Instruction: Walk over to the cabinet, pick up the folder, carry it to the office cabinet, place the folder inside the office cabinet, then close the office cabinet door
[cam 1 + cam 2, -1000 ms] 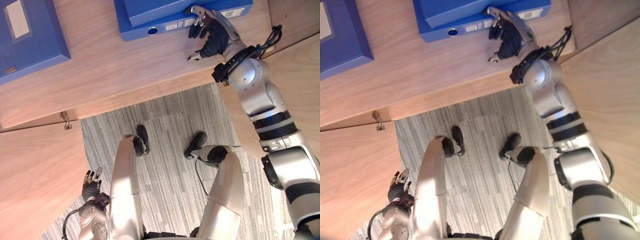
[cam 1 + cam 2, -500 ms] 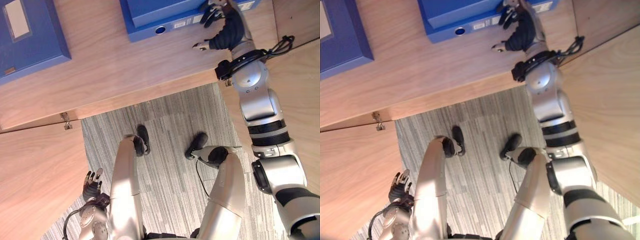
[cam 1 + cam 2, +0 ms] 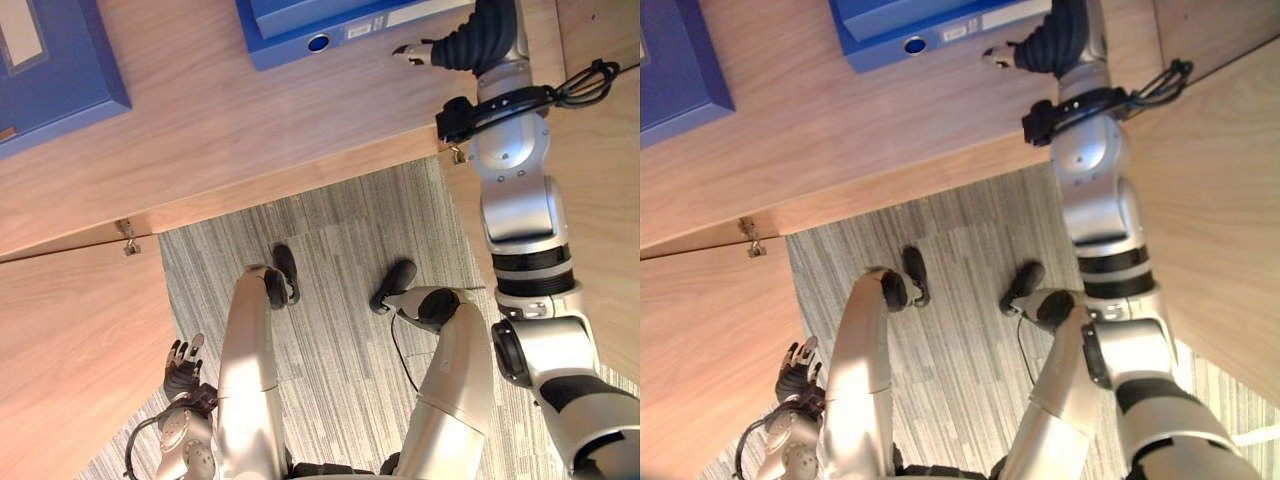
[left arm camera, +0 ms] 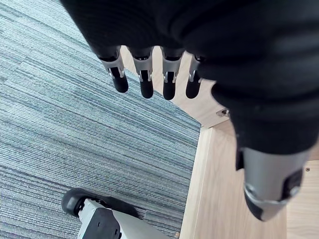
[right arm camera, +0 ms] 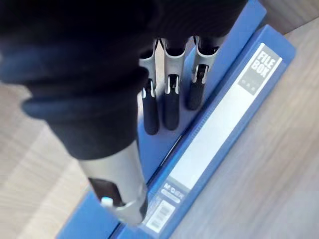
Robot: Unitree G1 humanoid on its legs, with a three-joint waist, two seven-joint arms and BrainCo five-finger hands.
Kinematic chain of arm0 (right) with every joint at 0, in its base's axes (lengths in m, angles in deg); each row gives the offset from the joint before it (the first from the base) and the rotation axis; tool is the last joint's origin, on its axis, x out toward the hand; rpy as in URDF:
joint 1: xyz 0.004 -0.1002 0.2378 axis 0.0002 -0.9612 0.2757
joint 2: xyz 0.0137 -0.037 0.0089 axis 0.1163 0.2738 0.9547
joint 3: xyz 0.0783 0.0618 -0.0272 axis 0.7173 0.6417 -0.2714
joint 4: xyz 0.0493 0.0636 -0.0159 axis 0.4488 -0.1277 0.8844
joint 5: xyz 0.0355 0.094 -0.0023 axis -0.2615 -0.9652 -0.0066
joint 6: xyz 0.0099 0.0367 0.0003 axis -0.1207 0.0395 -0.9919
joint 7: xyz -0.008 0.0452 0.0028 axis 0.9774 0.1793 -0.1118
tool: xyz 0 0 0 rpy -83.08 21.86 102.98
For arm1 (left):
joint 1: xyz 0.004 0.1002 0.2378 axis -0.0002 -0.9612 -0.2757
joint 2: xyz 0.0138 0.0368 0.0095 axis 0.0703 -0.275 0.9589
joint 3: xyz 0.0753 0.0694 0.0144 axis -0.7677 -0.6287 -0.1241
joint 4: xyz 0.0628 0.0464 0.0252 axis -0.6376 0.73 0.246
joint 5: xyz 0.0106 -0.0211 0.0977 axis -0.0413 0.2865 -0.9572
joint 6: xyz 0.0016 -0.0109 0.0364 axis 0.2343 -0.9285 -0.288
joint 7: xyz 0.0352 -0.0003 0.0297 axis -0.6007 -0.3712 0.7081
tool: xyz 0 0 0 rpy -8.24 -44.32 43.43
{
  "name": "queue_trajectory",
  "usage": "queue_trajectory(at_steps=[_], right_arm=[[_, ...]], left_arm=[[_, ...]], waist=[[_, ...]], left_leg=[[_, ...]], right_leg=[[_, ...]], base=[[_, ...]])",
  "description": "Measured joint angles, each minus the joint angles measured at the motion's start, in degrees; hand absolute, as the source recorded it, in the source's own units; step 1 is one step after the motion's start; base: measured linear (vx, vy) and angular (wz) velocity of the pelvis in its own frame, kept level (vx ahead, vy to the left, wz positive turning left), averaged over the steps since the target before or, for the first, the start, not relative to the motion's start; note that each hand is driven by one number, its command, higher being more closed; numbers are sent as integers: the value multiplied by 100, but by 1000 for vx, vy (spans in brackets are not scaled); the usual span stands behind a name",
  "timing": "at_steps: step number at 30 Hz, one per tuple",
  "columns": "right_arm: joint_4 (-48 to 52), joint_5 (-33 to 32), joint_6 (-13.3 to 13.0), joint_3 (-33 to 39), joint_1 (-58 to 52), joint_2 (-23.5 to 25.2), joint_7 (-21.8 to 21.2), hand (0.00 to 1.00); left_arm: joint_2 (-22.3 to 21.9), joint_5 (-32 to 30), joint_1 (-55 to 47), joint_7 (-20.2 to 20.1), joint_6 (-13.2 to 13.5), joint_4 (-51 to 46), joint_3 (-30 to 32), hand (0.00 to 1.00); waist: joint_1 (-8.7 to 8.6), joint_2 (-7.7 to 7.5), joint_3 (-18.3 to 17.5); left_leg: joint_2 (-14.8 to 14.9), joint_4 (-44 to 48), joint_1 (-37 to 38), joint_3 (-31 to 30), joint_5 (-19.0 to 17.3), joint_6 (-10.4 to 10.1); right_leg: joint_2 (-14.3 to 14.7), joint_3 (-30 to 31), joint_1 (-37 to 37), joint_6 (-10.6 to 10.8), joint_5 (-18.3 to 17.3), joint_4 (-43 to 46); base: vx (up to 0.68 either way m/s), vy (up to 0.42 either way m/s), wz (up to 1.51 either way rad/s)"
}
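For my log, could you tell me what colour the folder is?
Blue folder, clearest in right wrist view.

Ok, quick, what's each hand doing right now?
Left hand: open, holding nothing.
Right hand: open, fingers straight over the blue box folder, not gripping it.

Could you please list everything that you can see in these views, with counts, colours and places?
Stacked folders: two, blue, far middle of the shelf.
Single folder: one, darker blue, shelf's far left.
Shelf: one, light wood, across the top.
Side panels: two, light wood, either side of the carpet.
Hinges: two, metal, one at each side panel's corner.
Carpet: one, grey striped, below.
Right hand: open, fingers straight over the upper folder.
Left hand: open, low by the left panel.
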Motion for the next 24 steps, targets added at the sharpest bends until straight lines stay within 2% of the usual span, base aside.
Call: queue_trajectory(at_steps=[10,24], right_arm=[[303,-3,-60,-60,-555,59,-331,0],[649,-32,-106,-27,-879,63,-305,0]], left_arm=[[-25,-26,0,-1,-58,-3,63,0],[-16,-47,0,0,-68,-2,113,0]], waist=[[-9,-8,5],[-36,-52,31]], left_leg=[[13,-1,0,9,-3,-1],[98,27,45,3,6,19]], right_leg=[[5,0,0,0,0,-8],[97,0,42,-9,7,-28]], base=[[0,0,0],[1,1,-3]])
